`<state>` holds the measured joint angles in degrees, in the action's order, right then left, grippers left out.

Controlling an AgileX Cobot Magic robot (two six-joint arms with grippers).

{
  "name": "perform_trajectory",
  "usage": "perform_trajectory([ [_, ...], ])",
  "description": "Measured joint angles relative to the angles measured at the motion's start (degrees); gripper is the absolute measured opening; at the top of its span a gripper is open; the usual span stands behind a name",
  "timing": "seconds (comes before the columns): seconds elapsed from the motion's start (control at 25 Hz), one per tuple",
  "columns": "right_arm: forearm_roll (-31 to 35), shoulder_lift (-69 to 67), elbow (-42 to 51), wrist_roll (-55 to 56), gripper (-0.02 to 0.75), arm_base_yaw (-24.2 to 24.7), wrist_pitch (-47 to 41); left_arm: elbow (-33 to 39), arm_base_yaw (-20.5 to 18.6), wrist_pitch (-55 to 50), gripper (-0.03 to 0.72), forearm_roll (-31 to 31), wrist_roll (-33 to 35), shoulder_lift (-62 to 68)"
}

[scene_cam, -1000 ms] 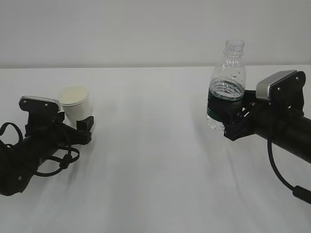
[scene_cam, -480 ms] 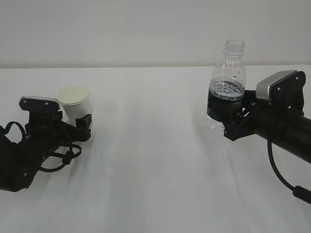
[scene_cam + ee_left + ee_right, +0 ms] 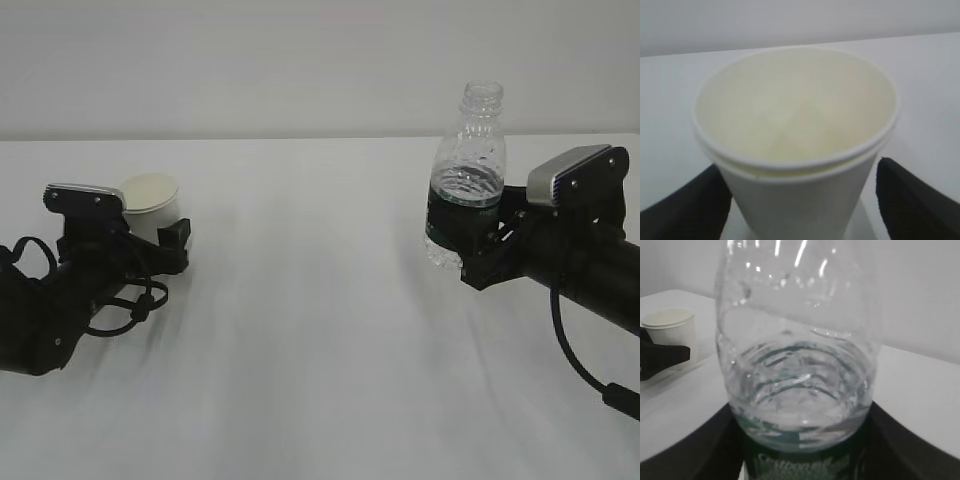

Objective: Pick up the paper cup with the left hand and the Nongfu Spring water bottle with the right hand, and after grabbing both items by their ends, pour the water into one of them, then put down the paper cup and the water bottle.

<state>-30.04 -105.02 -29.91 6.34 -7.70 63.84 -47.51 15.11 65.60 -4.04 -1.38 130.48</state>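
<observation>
The paper cup (image 3: 155, 203) stands upright on the white table (image 3: 320, 330) at the left. It fills the left wrist view (image 3: 800, 190), its cream inside showing. My left gripper (image 3: 152, 240) is open round the cup's lower part, and a thin strip of table shows between the cup and its right finger (image 3: 910, 200). My right gripper (image 3: 465, 245) is shut on the green label band of the Nongfu Spring water bottle (image 3: 468, 165) and holds it upright. Water (image 3: 800, 410) fills the bottle to just above the label. The neck has no cap.
A plain pale wall runs behind the table's far edge (image 3: 320, 138). The right wrist view also shows the cup (image 3: 670, 327) far off, with a left gripper finger (image 3: 662, 357) beside it.
My left arm has moved a little way over the table with its gripper open. The right arm and the bottle have not moved.
</observation>
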Motion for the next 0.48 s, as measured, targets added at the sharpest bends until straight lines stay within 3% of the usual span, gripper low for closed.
perform_trajectory([
  [0.48,0.0,0.0,0.0,0.0,0.459,0.0,0.0,-3.55,0.0,0.0,0.658,0.25,0.0,2.93],
])
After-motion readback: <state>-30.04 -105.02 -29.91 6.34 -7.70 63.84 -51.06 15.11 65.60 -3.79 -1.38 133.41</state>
